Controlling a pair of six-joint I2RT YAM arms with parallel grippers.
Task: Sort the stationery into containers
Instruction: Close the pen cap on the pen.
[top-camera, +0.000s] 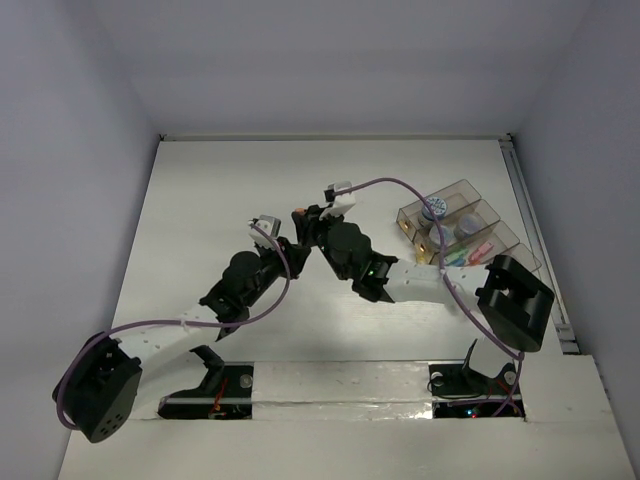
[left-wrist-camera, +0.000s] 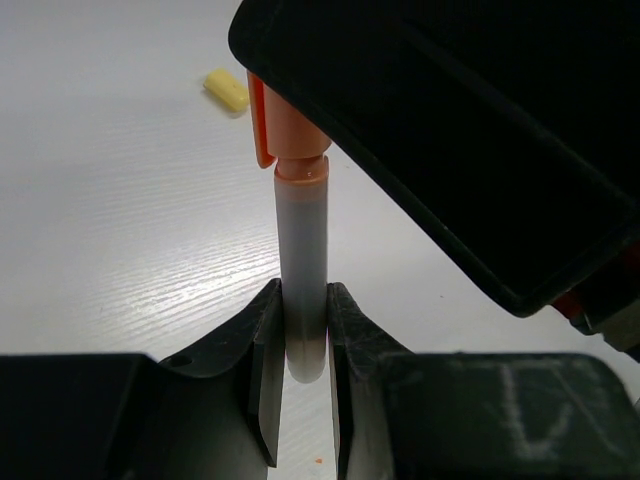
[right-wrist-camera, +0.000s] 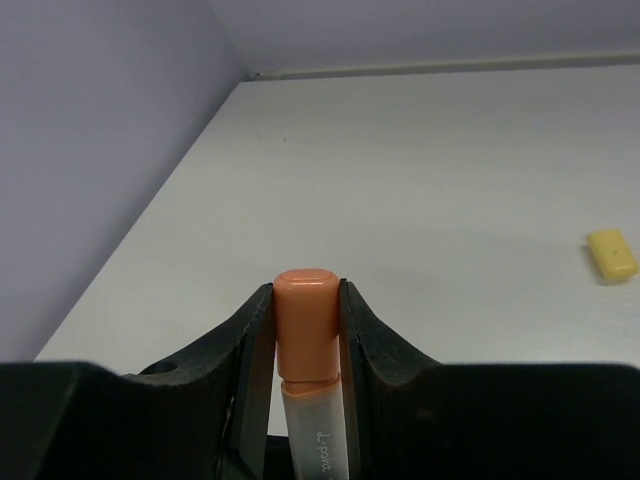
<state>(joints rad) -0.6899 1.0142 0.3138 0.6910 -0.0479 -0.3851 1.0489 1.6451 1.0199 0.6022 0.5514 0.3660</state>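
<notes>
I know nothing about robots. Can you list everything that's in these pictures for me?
pen: one, orange cap and pale barrel, held between both grippers
eraser: one, yellow, lying on the table apart from the pen
organiser tray: one, clear smoky brown, far right of the table
blue-white tub: one, in a tray compartment
purple tub: one, in a neighbouring compartment
pink and green pens: number unclear, in a nearer compartment
table: one, white
left gripper: one, black, shut on the pen's barrel end
right gripper: one, black, shut on the pen's cap

Overhead camera looks down; wrist cameras (very close) share the pen (left-wrist-camera: 302, 260).
</notes>
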